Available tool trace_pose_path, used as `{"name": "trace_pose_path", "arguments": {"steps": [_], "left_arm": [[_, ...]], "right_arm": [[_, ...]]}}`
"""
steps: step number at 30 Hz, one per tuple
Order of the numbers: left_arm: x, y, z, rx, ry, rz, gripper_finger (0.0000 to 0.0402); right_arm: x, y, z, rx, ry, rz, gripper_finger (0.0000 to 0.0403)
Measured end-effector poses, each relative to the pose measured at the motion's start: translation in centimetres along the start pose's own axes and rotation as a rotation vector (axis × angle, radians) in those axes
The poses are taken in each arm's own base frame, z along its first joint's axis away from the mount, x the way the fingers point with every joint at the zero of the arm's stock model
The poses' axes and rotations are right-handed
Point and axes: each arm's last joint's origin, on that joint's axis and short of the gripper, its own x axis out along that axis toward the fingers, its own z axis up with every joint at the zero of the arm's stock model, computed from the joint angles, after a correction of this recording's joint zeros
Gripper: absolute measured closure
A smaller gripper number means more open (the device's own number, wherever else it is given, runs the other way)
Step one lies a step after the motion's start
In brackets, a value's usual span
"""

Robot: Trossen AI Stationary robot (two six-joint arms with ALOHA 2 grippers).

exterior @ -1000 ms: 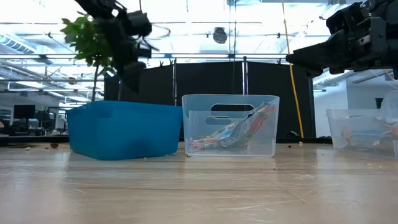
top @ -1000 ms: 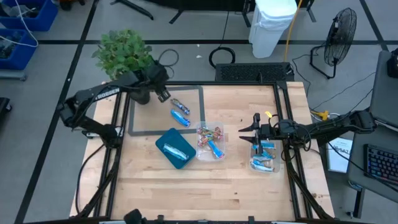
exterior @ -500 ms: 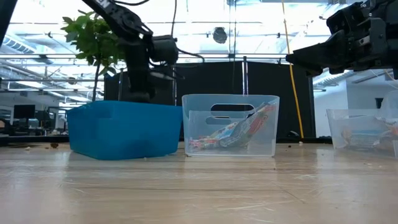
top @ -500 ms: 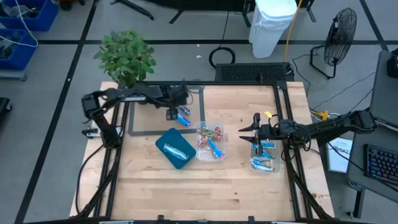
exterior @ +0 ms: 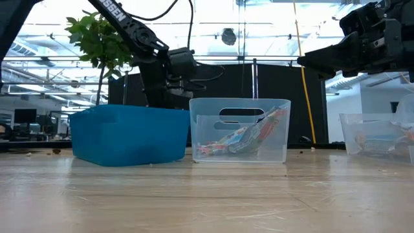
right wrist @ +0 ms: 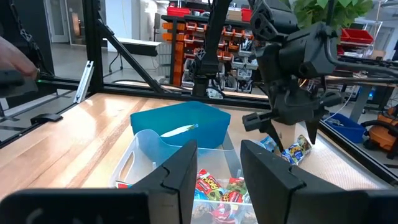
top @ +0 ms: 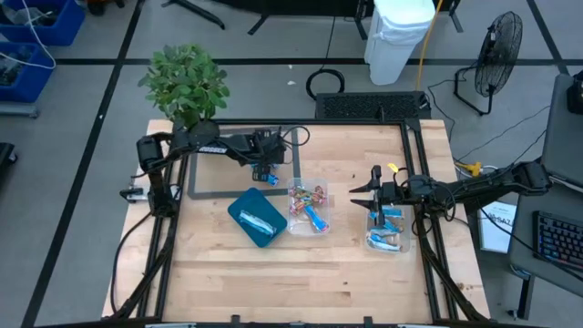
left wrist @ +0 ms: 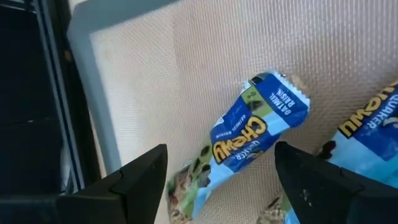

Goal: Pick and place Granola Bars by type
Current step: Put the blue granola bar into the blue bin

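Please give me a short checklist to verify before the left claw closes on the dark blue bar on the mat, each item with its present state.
1. Left claw open: ok.
2. Dark blue bar lies between its fingers: ok.
3. Second bar clear of the fingers: cannot tell, it lies very close.
4. Claw low enough over the mat: cannot tell.
5. Right claw away, above the right tub: ok.
6. Teal tray has room: ok.

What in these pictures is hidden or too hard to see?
- Low view: the teal tray's contents, hidden behind its opaque wall.
- Low view: the loose bars on the mat, blocked by the tray and the clear tub.
- Left wrist view: a second blue bar, cut off by the picture's edge.
- High view: wrapper print on the bars in the right tub, too small to read.
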Motion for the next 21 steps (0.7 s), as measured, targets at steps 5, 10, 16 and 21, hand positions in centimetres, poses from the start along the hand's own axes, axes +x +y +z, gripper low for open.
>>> {"name": "trace_pose_path", "arguments": {"steps": [5,10,16,21], "left_arm": [[0.24,-0.17,-0.07,0.001,0.012,-0.011,0.0105],[0.22,-0.19,-0.1,-0.025,0.013,-0.017,0.0119],[0.22,-0.25,-0.06,-0.028,-0.001,-0.038,0.0217],[0.22,-0.25,-0.06,-0.027,-0.001,-0.04,0.0316]], "right_arm": [[0.0,0.0,-0.02,0.0,0.002,0.0,0.0289],[0.0,0.0,-0.03,0.0,0.003,0.0,0.0289],[0.0,0.0,-0.03,0.0,0.003,0.0,0.0289],[0.0,0.0,-0.03,0.0,0.003,0.0,0.0289]]}}
